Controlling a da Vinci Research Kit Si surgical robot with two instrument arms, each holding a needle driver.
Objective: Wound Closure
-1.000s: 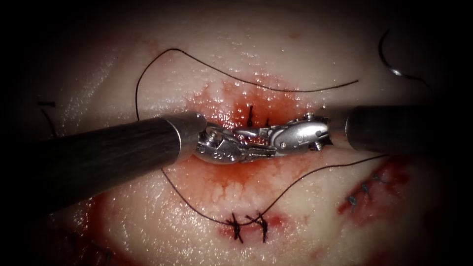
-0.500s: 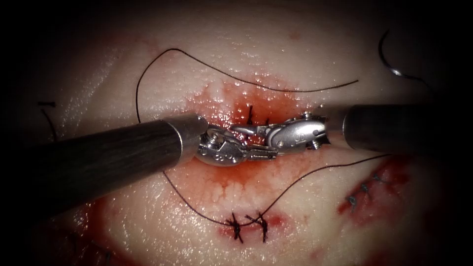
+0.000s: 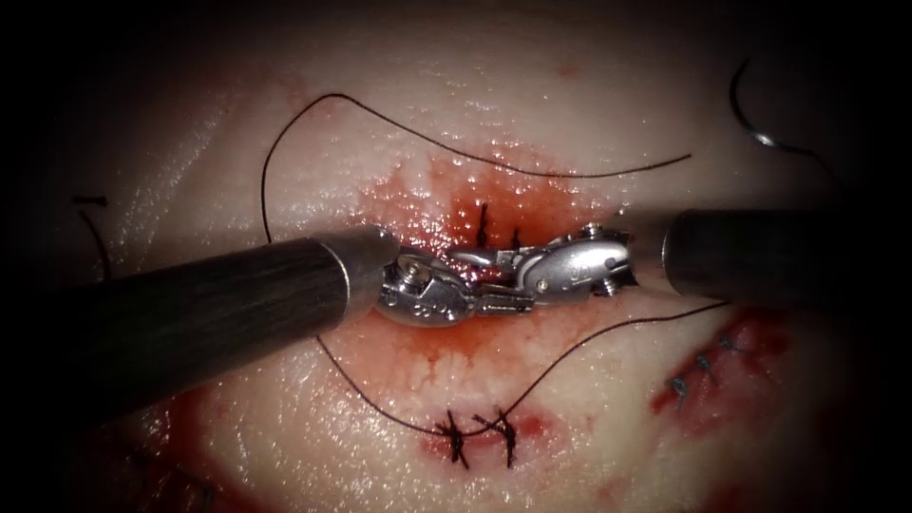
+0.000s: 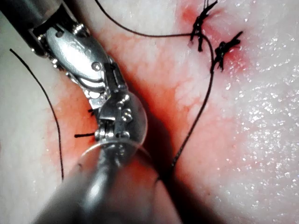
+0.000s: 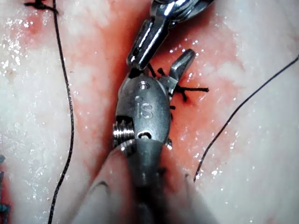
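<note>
L hand [image 3: 494,302] pressed together, R hand [image 5: 161,65] spread, tips meeting over stitched cut [image 3: 484,223] in tissue [image 3: 589,418]; both empty. Needle [image 3: 746,109] lies free, far R; thread [image 3: 475,157] loops round.

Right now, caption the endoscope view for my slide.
Left tool and right tool meet over the cut; needle lies on tissue, far right.

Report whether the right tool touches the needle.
Apart. The endoscope view shows the needle lying on the tissue right of the cut, with bare tissue between it and the right tool.
</note>
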